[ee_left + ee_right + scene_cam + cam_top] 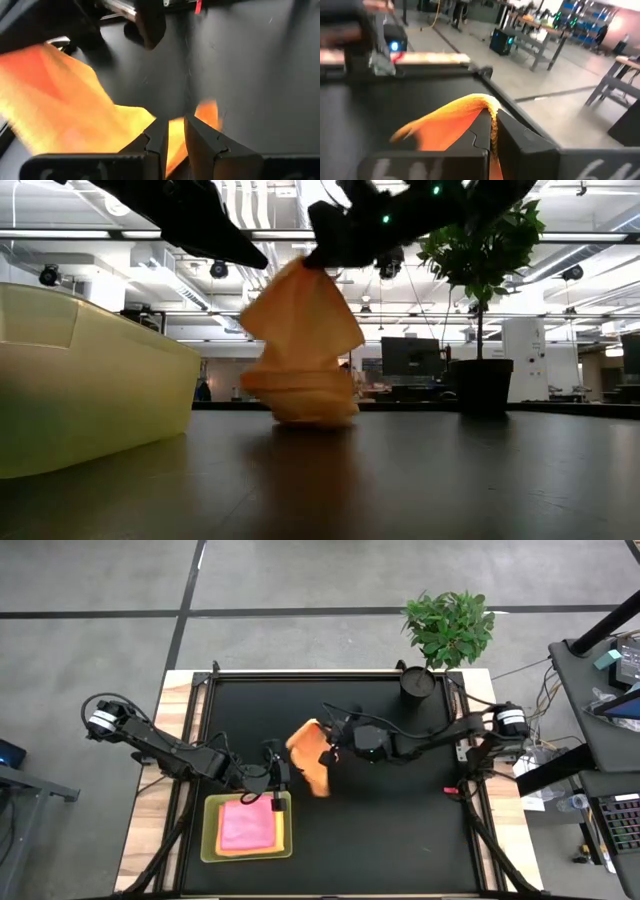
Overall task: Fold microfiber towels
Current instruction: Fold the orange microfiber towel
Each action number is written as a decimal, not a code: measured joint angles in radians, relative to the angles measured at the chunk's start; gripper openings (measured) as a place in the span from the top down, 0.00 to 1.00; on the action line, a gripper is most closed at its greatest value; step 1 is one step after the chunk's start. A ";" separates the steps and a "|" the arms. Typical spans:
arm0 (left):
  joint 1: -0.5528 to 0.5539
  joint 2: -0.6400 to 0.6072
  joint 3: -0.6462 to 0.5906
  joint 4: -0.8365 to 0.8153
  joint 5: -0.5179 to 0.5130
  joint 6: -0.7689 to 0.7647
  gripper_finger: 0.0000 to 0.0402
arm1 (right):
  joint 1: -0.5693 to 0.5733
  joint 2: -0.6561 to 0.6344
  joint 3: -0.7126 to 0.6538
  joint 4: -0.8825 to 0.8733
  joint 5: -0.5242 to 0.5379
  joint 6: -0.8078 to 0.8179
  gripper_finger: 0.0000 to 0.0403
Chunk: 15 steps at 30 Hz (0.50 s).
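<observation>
An orange microfiber towel (pixel 310 755) hangs bunched between my two grippers over the middle of the black table. In the low view, its upper part (pixel 300 290) is raised and its lower folds (pixel 300 405) rest on the table. My left gripper (pixel 283 778) is slightly open beside it on the left. My right gripper (pixel 330 752) is shut on it from the right. A pink towel (pixel 247 823) lies on top of a yellow one in the lime-green tray (pixel 210 840). My left gripper holds nothing between its two fingers, which stand slightly apart; the orange towel is beyond them. The cloth spreads loosely to one side. My right gripper pinches a fold of the orange towel (pixel 492 117) between its two fingers, held about level. The cloth arches up over the fingertips (pixel 480 102) and hangs slack below them, with its lower part on the table.
The tray (pixel 90 380) stands at the near left, close to my left arm. A potted plant (pixel 417 682) stands at the far right of the table. Bare black table lies at the near right.
</observation>
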 joint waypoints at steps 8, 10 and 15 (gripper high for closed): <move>0.000 0.000 -0.001 0.003 -0.022 -0.004 0.88 | -0.010 0.088 0.004 -0.007 -0.005 0.082 0.98; 0.000 0.000 -0.002 0.004 -0.043 -0.038 0.88 | -0.010 0.093 0.008 -0.004 -0.005 0.096 0.98; 0.001 0.000 -0.021 0.001 -0.141 -0.078 0.87 | -0.010 0.093 0.009 -0.007 -0.005 0.111 0.98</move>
